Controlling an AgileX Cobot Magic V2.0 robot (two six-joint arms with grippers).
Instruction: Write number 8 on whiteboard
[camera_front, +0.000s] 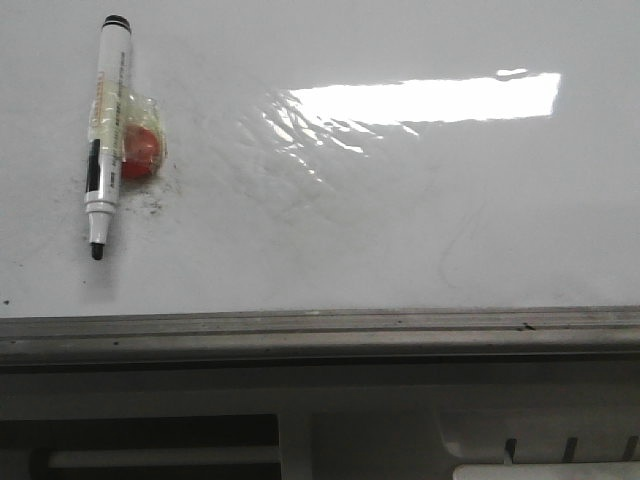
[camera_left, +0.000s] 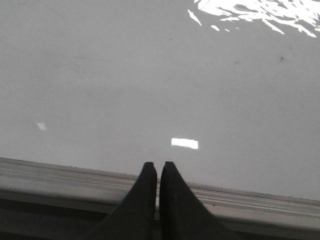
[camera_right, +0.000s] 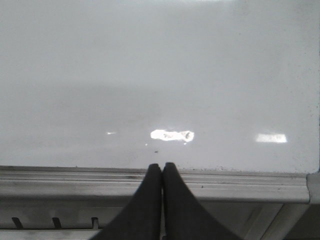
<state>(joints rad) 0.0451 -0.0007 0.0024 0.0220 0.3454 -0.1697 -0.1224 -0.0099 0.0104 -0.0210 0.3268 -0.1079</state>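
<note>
White whiteboard (camera_front: 400, 250), marker (camera_front: 104, 135) flat

Bright overhead light throws a long white glare patch (camera_front: 425, 98) across the far right of the glossy work surface, with rippled streaks trailing off its left end. Below the near edge runs a grey metal strip (camera_front: 320, 335), scuffed and dusty. Under that sits pale grey housing (camera_front: 400, 400), with a dark recess (camera_front: 140, 435) at the near left and small slots (camera_front: 570, 448) at the near right.
</note>
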